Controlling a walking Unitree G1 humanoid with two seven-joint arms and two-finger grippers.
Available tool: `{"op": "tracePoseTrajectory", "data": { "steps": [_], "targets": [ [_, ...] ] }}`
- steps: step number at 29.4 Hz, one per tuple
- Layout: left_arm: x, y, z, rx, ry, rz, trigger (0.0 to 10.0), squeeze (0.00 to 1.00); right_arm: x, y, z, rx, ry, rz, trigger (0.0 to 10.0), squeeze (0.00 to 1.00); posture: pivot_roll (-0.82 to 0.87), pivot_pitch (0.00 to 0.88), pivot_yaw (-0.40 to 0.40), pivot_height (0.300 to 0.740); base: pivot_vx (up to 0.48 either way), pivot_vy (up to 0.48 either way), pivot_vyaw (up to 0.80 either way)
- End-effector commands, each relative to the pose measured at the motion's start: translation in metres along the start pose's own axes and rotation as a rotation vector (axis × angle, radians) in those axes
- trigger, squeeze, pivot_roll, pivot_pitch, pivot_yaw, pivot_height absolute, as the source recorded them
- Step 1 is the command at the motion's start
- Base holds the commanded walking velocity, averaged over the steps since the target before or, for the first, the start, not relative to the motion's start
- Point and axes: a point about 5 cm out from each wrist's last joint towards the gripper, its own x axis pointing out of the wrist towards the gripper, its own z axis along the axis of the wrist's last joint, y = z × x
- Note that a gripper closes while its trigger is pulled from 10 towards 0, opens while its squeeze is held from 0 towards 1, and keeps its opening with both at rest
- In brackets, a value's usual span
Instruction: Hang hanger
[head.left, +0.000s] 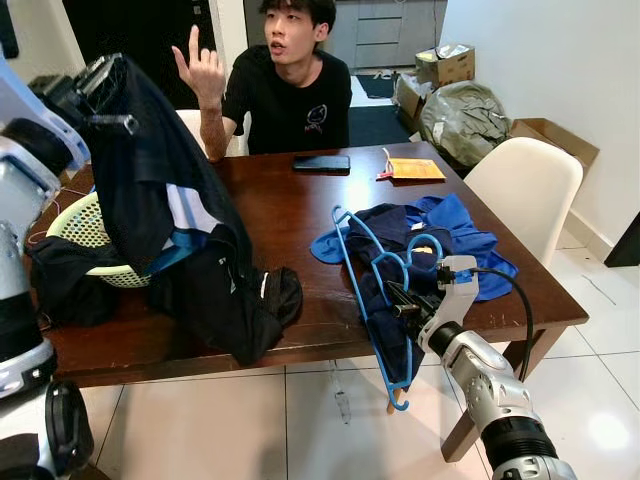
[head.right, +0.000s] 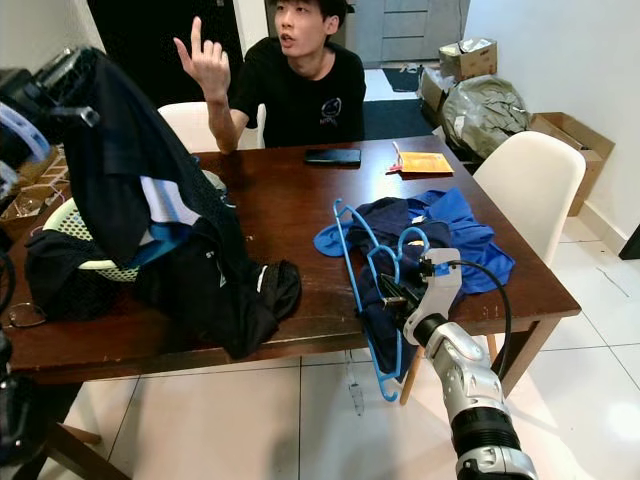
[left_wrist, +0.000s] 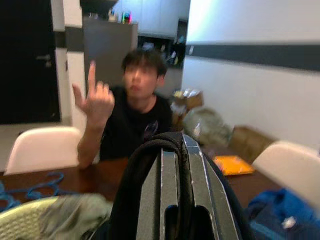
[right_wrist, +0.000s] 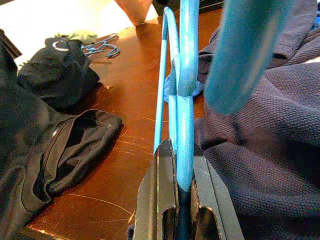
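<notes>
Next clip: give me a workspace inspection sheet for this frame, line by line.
Surface: dark wooden table.
Job's things: blue hanger held up in front of blue clothing at the table's near edge.
Clutter: laundry basket, black phone, orange envelope, dark clothes.
Grippers: right claw shut on the blue hanger; left claw shut on a black garment lifted above the basket.
Cables: black cable looping off the right wrist.
Surroundings: seated person raising a hand; white chair; cardboard boxes.
</notes>
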Motion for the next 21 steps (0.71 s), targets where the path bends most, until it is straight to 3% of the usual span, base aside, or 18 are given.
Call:
{"op": "tracePoseTrajectory", "data": {
  "steps": [1, 2, 3, 7, 8, 9, 10, 12, 15, 16, 18, 21],
  "targets": [
    [0.002, -0.006, -0.007, 0.02, 0.016, -0.018, 0.0, 0.0, -0.002, -0.003, -0.007, 0.016, 0.029, -0.019, 10.0, 0.0, 0.06, 0.0, 0.009, 0.74, 0.0, 0.0, 0.0],
    [0.006, -0.015, -0.016, 0.016, 0.042, -0.057, 0.0, 0.0, -0.002, -0.003, -0.007, 0.016, 0.029, -0.019, 10.0, 0.0, 0.06, 0.0, 0.009, 0.74, 0.0, 0.0, 0.0],
    [0.006, -0.015, -0.016, 0.016, 0.042, -0.057, 0.0, 0.0, -0.002, -0.003, -0.007, 0.016, 0.029, -0.019, 10.0, 0.0, 0.06, 0.0, 0.009, 0.74, 0.0, 0.0, 0.0],
    [0.013, -0.062, -0.052, -0.013, 0.143, -0.267, 0.0, 0.0, -0.002, -0.003, -0.006, 0.013, 0.029, -0.019, 10.0, 0.0, 0.06, 0.0, 0.009, 0.74, 0.0, 0.0, 0.0],
    [0.013, -0.062, -0.052, -0.013, 0.143, -0.267, 0.0, 0.0, -0.002, -0.003, -0.006, 0.013, 0.029, -0.019, 10.0, 0.0, 0.06, 0.0, 0.009, 0.74, 0.0, 0.0, 0.0],
    [0.012, -0.077, -0.062, -0.026, 0.169, -0.334, 0.0, 0.0, -0.002, -0.003, -0.006, 0.012, 0.029, -0.02, 10.0, 0.0, 0.05, 0.0, 0.009, 0.74, 0.0, 0.0, 0.0],
    [0.012, -0.077, -0.062, -0.026, 0.169, -0.334, 0.0, 0.0, -0.002, -0.003, -0.006, 0.012, 0.029, -0.02, 10.0, 0.0, 0.05, 0.0, 0.009, 0.74, 0.0, 0.0, 0.0],
    [0.008, -0.108, -0.078, -0.072, 0.22, -0.462, 0.0, 0.0, -0.002, -0.003, -0.006, 0.012, 0.029, -0.022, 10.0, 0.0, 0.05, 0.0, 0.011, 0.74, 0.0, 0.0, 0.0],
    [0.005, -0.121, -0.086, -0.092, 0.246, -0.514, 0.0, 0.0, -0.002, -0.003, -0.006, 0.011, 0.028, -0.022, 10.0, 0.0, 0.05, 0.0, 0.013, 0.74, 0.0, 0.0, 0.0],
    [0.0, -0.134, -0.098, -0.098, 0.288, -0.558, 0.0, 0.0, -0.002, -0.003, -0.006, 0.012, 0.028, -0.023, 10.0, 0.0, 0.05, 0.0, 0.013, 0.74, 0.0, 0.0, 0.0],
    [-0.005, -0.143, -0.109, -0.101, 0.333, -0.576, 0.0, 0.0, -0.002, -0.003, -0.006, 0.012, 0.028, -0.023, 10.0, 0.0, 0.05, 0.0, 0.015, 0.74, 0.0, 0.0, 0.0],
    [-0.005, -0.143, -0.109, -0.101, 0.333, -0.576, 0.0, 0.0, -0.002, -0.003, -0.006, 0.012, 0.028, -0.023, 10.0, 0.0, 0.05, 0.0, 0.015, 0.74, 0.0, 0.0, 0.0]
  ]
}}
